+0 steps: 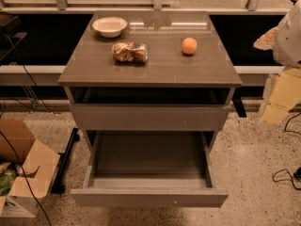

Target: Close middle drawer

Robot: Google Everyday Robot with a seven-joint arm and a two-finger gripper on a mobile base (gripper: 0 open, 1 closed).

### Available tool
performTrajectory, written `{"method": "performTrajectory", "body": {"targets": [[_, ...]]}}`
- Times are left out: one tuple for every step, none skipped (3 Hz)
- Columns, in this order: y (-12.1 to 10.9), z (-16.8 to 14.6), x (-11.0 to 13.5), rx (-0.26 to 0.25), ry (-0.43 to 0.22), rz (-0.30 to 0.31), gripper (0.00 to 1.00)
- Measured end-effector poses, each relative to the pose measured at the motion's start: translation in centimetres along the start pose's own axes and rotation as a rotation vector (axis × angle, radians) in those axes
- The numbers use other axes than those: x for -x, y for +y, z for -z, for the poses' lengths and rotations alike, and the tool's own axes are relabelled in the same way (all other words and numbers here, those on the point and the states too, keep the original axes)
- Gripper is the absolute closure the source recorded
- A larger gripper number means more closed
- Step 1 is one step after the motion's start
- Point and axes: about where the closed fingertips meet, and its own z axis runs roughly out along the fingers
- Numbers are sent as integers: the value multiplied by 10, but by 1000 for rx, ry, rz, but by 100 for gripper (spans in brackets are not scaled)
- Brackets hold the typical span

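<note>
The middle drawer [149, 197] is pulled far out of the grey-brown cabinet toward me. It is a long empty tray with a low flat front panel that bears a tiny pale speck. Above it, the drawer with the taller front panel [149, 117] stands slightly out from the cabinet. My gripper [277, 102] shows as pale blocks at the right edge of the camera view, below the white arm [289, 32]. It is to the right of the cabinet and apart from both drawers.
On the cabinet top [94, 69] are a white bowl [109, 26], a wrapped snack bag [130, 52] and an orange [189, 45]. An open cardboard box [23, 168] sits on the floor at the left. A black bar [66, 161] lies beside it. Cables [284, 175] lie at the right.
</note>
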Motion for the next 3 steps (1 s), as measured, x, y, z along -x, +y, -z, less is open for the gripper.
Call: {"method": "performTrajectory", "body": {"targets": [[0, 0, 0, 0, 0, 0, 0], [1, -1, 1, -5, -7, -1, 18], [12, -28, -2, 31, -30, -10, 42]]}}
